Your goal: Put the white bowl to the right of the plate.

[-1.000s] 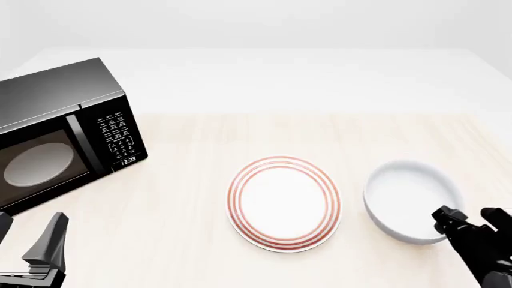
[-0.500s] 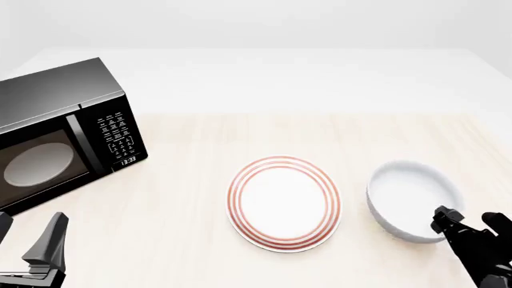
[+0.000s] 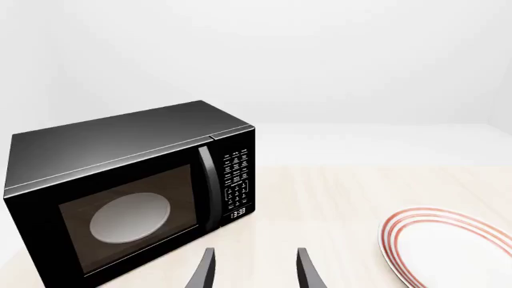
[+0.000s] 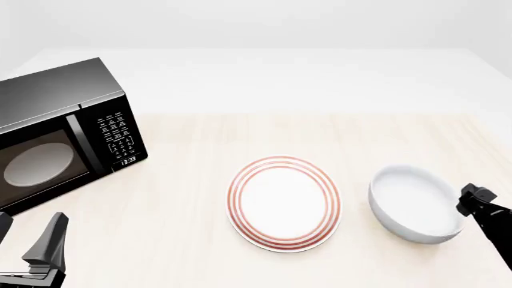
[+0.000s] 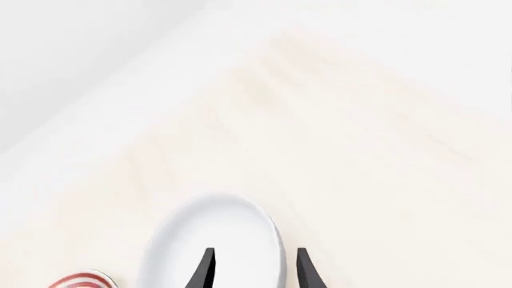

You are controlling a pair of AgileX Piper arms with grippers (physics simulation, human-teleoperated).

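White bowl [image 4: 416, 205] sits at the plate's [image 4: 285, 202] 3 o'clock; right gripper [image 5: 252, 270] jaws apart (holding nothing), next just back off.

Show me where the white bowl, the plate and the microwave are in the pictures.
white bowl [image 4: 416, 207], front view, on its inner floor.
plate [image 4: 284, 203], front view, on its flat white centre.
microwave [image 3: 132, 213], left wrist view, on its door window.

white bowl [image 4: 416, 207]: plain glossy white | plate [image 4: 285, 203]: white, red rings | microwave [image 4: 60, 135]: black
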